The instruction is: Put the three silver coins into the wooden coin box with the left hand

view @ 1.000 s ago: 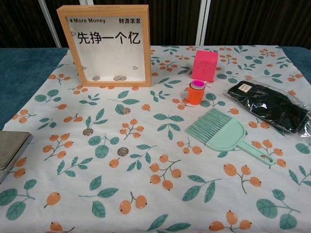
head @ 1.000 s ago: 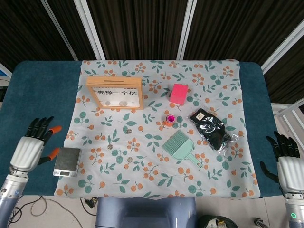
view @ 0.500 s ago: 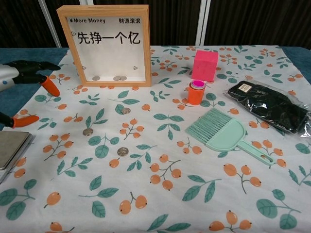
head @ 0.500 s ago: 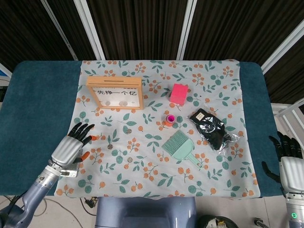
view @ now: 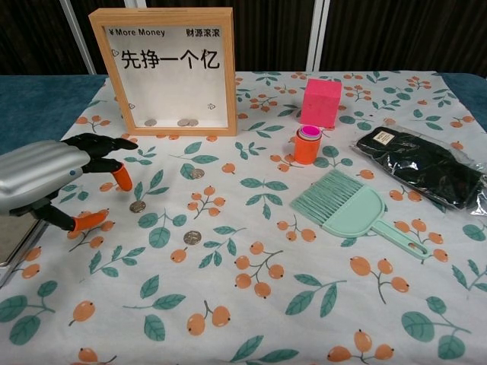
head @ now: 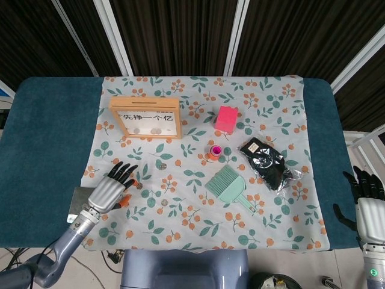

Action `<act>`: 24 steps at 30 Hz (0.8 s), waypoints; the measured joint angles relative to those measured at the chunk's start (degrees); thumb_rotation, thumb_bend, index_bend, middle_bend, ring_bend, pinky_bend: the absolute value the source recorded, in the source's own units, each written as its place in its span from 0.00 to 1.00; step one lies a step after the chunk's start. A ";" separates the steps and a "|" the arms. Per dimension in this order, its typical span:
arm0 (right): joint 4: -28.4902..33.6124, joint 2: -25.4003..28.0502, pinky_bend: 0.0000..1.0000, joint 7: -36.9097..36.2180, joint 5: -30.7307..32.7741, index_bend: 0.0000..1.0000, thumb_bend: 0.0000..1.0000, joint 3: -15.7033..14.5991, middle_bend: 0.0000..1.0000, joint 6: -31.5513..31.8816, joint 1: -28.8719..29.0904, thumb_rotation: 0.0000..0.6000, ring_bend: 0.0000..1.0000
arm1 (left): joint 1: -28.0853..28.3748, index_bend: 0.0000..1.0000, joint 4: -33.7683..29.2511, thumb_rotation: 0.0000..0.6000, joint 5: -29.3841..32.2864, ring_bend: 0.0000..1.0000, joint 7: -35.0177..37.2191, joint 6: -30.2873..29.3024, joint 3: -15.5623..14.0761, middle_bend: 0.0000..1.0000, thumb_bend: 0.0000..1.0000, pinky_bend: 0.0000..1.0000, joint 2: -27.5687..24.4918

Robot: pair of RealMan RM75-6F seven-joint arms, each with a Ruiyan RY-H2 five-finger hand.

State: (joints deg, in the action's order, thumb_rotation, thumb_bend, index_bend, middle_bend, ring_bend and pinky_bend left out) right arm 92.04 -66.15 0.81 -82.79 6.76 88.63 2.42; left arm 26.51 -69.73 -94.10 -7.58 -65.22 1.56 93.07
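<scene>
My left hand's fingers (view: 114, 173) are spread apart and hold nothing, because I want room to pinch a coin. The left hand (view: 46, 179) hangs in front of the wooden coin box (view: 172, 70), low over the cloth. The nearest coin (view: 138, 206) lies just by my fingertips, in front of the box. Two more coins (view: 197, 173) (view: 192, 237) lie further along, also in front of the box. My right hand (head: 368, 201) is far off at the table's side, fingers apart and empty.
</scene>
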 measured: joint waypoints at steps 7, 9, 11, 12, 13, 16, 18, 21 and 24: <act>0.00 0.00 0.00 -0.04 0.10 0.15 0.39 0.06 0.05 -0.05 -0.01 1.00 0.02 | 1.06 0.39 3.12 1.00 0.52 0.00 0.80 -0.02 0.09 0.03 0.37 0.00 2.32; 0.05 -0.01 0.00 -0.03 0.14 0.15 0.39 0.09 0.05 -0.08 -0.01 1.00 0.02 | 1.30 0.40 3.69 1.00 0.78 0.00 1.02 0.34 0.00 0.03 0.37 0.00 2.58; 0.06 -0.02 0.00 -0.03 0.13 0.15 0.39 0.11 0.05 -0.03 -0.03 1.00 0.02 | 1.62 0.40 4.24 1.00 1.06 0.00 1.22 0.78 -0.06 0.03 0.37 0.00 2.84; 0.04 -0.03 0.00 -0.02 0.13 0.15 0.39 0.12 0.05 -0.01 -0.03 1.00 0.02 | 1.74 0.41 4.47 1.00 1.16 0.00 1.29 0.88 -0.07 0.03 0.37 0.00 2.97; 0.02 -0.04 0.00 -0.03 0.14 0.15 0.39 0.14 0.05 0.01 -0.04 1.00 0.02 | 1.89 0.41 4.77 1.00 1.30 0.00 1.38 0.96 -0.04 0.03 0.37 0.00 3.15; 0.02 -0.06 0.00 -0.04 0.21 0.15 0.39 0.17 0.05 -0.01 -0.05 1.00 0.02 | 2.29 0.41 5.62 1.00 1.71 0.00 1.55 1.26 0.11 0.03 0.37 0.00 3.70; 0.04 -0.07 0.00 0.00 0.26 0.15 0.39 0.19 0.05 0.01 -0.07 1.00 0.02 | 2.61 0.41 6.15 1.00 2.06 0.00 1.63 1.79 0.19 0.03 0.37 0.00 4.03; 0.04 -0.09 0.00 0.03 0.36 0.15 0.39 0.29 0.05 0.07 -0.09 1.00 0.02 | 3.19 0.42 7.00 1.00 2.60 0.00 1.80 2.58 0.26 0.03 0.37 0.00 4.55; 0.07 -0.08 0.00 0.04 0.50 0.15 0.39 0.37 0.05 0.04 -0.09 1.00 0.02 | 3.51 0.42 7.57 1.00 2.78 0.00 1.89 2.85 0.19 0.03 0.37 0.00 4.95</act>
State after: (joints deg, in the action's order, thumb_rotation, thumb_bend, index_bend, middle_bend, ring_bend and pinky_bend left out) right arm 92.11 -66.22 0.85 -82.29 7.13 88.67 2.34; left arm 30.02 -62.16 -91.32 -5.69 -62.38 1.75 98.01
